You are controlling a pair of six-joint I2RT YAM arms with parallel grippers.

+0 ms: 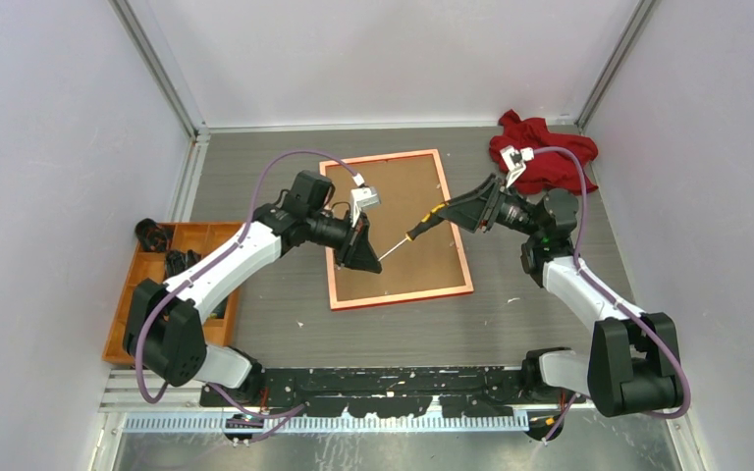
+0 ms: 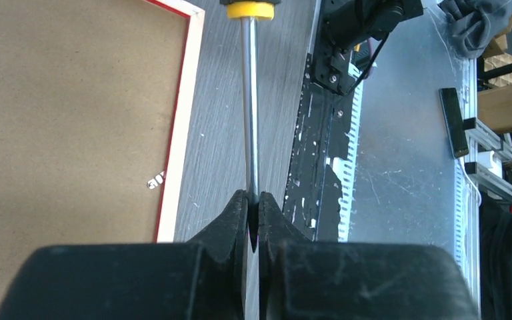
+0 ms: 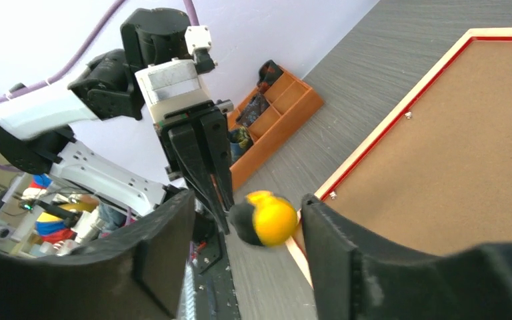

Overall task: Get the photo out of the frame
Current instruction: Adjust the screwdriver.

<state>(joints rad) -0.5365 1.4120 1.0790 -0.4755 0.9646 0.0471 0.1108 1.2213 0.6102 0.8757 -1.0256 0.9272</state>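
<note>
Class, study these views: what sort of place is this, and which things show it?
Probably a robotics lab test cell: white walls on aluminium rails enclose the table, and a left arm and right arm are bolted at its near edge.

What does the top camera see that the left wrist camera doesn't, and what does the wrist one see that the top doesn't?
Only the top view shows the red cloth, the orange tray and the right end effector around the handle of the screwdriver. Only the left wrist view shows, close up, the left end effector pinched shut on the screwdriver's metal shaft, and a small metal tab on the backing board. Both show the screwdriver, the frame and the brown backing board.
</note>
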